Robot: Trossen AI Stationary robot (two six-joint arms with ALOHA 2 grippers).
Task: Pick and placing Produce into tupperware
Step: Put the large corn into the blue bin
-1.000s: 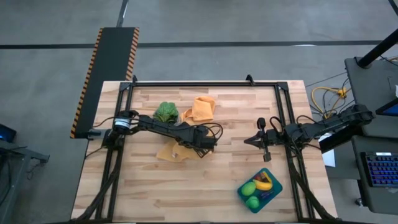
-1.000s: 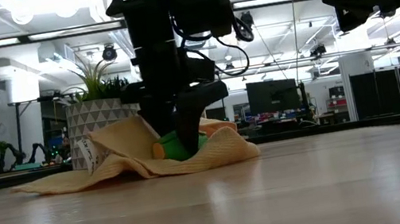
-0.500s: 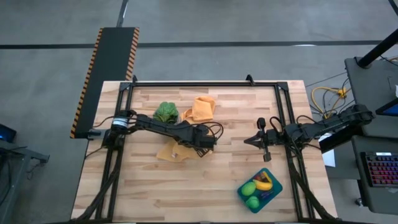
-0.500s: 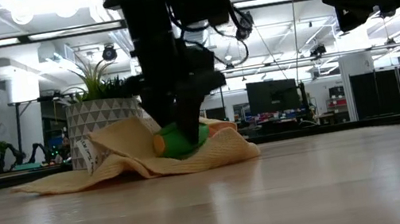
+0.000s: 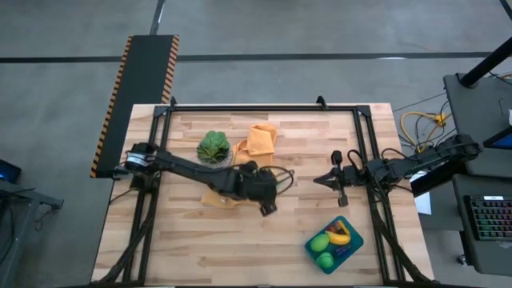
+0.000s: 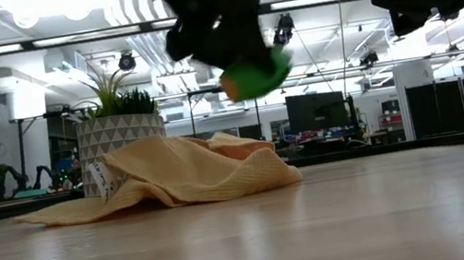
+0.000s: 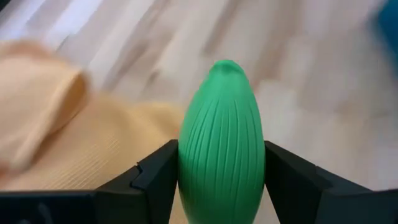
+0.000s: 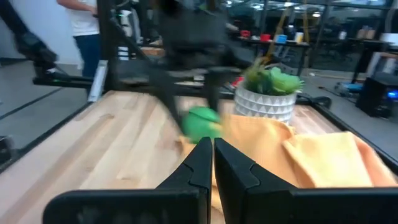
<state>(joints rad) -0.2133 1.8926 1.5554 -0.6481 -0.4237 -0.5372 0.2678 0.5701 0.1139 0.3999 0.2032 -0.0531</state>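
My left gripper [image 5: 266, 206] is part open around a green ribbed toy vegetable [image 7: 222, 146] and holds it in the air just right of a crumpled orange cloth [image 6: 174, 178]. The piece also shows in the low view [image 6: 256, 76] and the right wrist view [image 8: 200, 121]. The teal tupperware [image 5: 352, 238] lies at the near right, holding two green pieces, a yellow banana and small bits. My right gripper [image 5: 320, 182] is shut and empty, raised at the table's right. My left gripper pinches the green vegetable's two long sides [image 7: 186, 168] between its two fingers [image 7: 155, 180], back from its pointed end. The fingers lie along the piece, and its tip sticks out past them. The piece is lifted clear of the cloth and the table.
A leafy plant in a white patterned pot [image 5: 213, 146] stands at the far left of centre. A second orange cloth [image 5: 260, 139] lies beside it. Bare wooden table [image 5: 200, 248] stretches along the near side. People stand beyond the table in the right wrist view.
My left gripper has risen from the orange cloth with the green vegetable and gone toward the table's near right. The piece, which lay on the cloth, now hangs clear above it. The cloth has stayed in place.
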